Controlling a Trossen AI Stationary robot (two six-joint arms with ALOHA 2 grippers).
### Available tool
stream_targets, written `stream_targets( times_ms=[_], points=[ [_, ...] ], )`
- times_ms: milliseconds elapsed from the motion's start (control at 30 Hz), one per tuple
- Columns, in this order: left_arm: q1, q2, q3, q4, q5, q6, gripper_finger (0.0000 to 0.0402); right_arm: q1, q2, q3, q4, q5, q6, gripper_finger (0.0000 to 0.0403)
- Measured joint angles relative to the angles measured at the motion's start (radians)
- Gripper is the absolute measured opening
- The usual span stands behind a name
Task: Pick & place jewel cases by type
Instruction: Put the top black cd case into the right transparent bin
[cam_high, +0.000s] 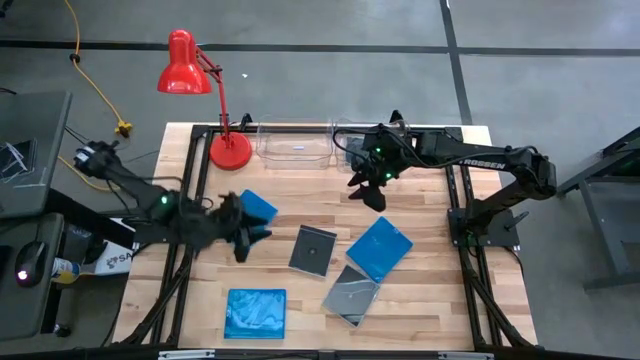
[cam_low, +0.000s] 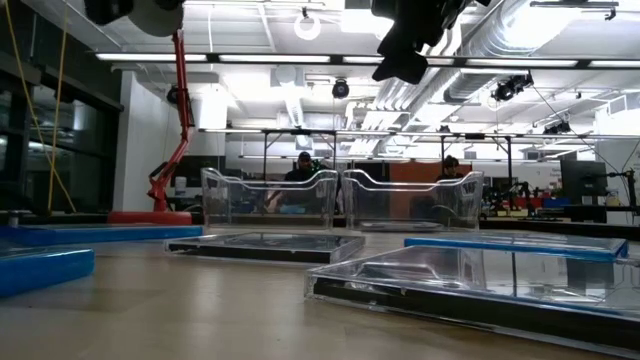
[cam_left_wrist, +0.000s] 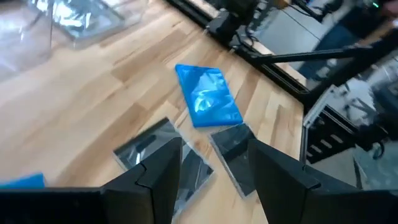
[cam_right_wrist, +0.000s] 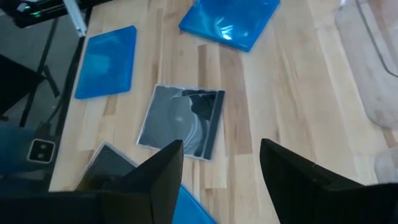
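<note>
Your left claw (cam_high: 243, 232) is hovering with fingers spread and empty over the desk (cam_high: 430, 310), a blue jewel case (cam_high: 259, 207) lying just beside it. The dark jewel case (cam_high: 313, 250) is sitting near it, toward the middle. Your right claw (cam_high: 368, 190) is also hanging open and empty near the clear bins (cam_high: 296, 147), well apart from the blue case (cam_high: 379, 248) and smoky case (cam_high: 351, 295) below it.

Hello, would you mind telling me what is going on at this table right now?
Two arms are sorting jewel cases. Five lie on the table: three blue and two dark. The left gripper hovers open by a blue case; the right gripper hangs open near the two clear bins. Neither holds anything.
</note>
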Motion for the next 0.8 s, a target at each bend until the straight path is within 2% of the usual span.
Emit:
stream_targets(
  times_ms=[233, 333, 533, 700, 800],
  points=[
    [-0.126, 0.164, 0.0, -0.014, -0.188, -0.383, 0.0182, 0.007, 0.0, 0.0, 0.001, -0.014, -0.001, 0.0197],
    [-0.156, 0.252, 0.0, -0.014, -0.236, -0.54, 0.0182, 0.015, 0.0, 0.0, 0.006, -0.003, 0.017, 0.0197],
    [-0.183, 0.414, 0.0, -0.043, -0.206, -0.763, 0.0182, 0.062, 0.0, 0.0, 0.006, 0.011, 0.117, 0.0197],
    [-0.181, 0.482, 0.0, -0.041, -0.128, -0.784, 0.0182, 0.127, 0.0, 0.0, 0.006, 0.133, 0.203, 0.0197],
    [-0.181, 0.518, 0.0, -0.064, -0.111, -0.782, 0.0182, 0.149, 0.0, 0.0, 0.005, 0.163, 0.252, 0.0197]
  ],
)
